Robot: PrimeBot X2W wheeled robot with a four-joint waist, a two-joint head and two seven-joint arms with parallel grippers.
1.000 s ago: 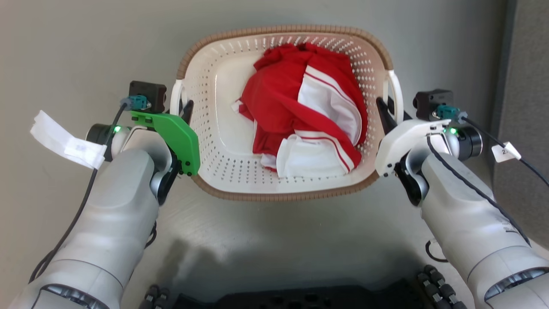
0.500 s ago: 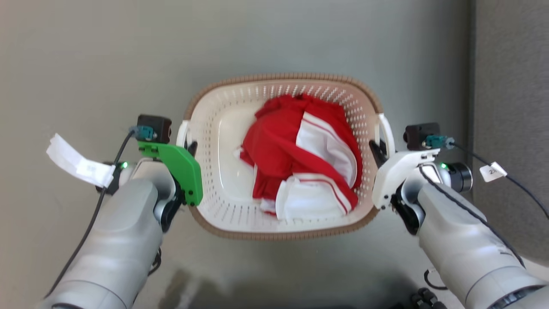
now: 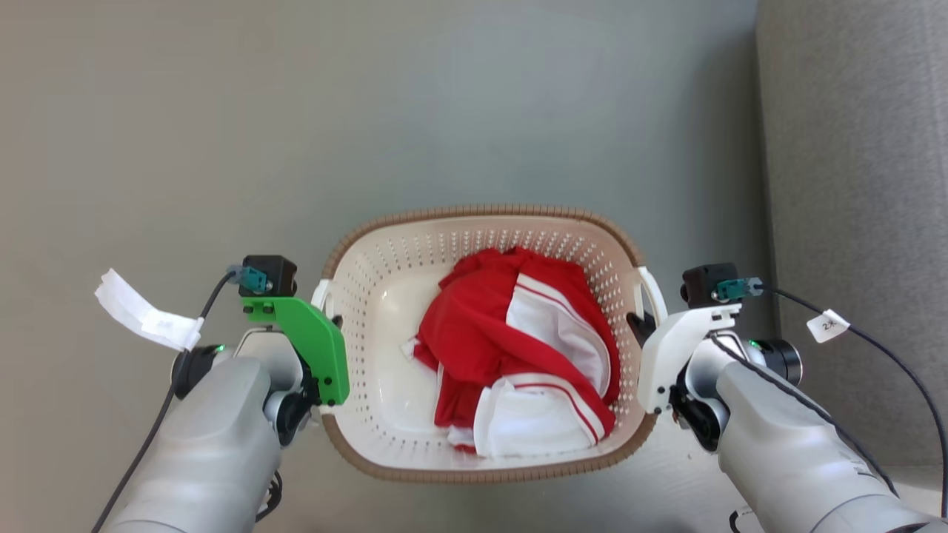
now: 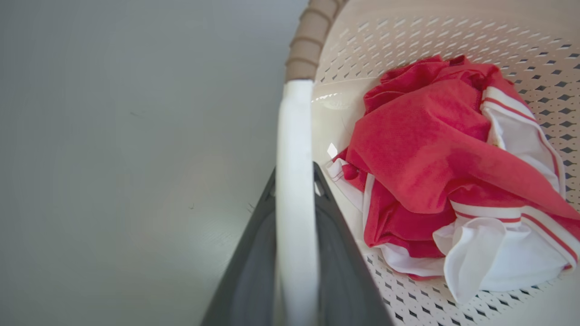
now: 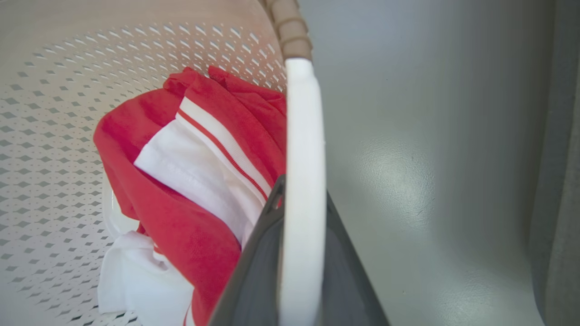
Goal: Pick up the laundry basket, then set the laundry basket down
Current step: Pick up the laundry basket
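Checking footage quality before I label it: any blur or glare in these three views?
Head view: evenly lit, laundry basket sharp. Left wrist view: white handle and dark fingers blurred close to the lens, small glints on the basket's bottom. Right wrist view: other handle likewise soft, pale sheen on the floor.

Laundry basket (image 3: 357,295) farther from the head

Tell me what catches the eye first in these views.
A crumpled red and white garment lies in the cream laundry basket, at the middle of the head view. The left gripper pinches its left handle and the right gripper its right handle, over a plain grey floor.
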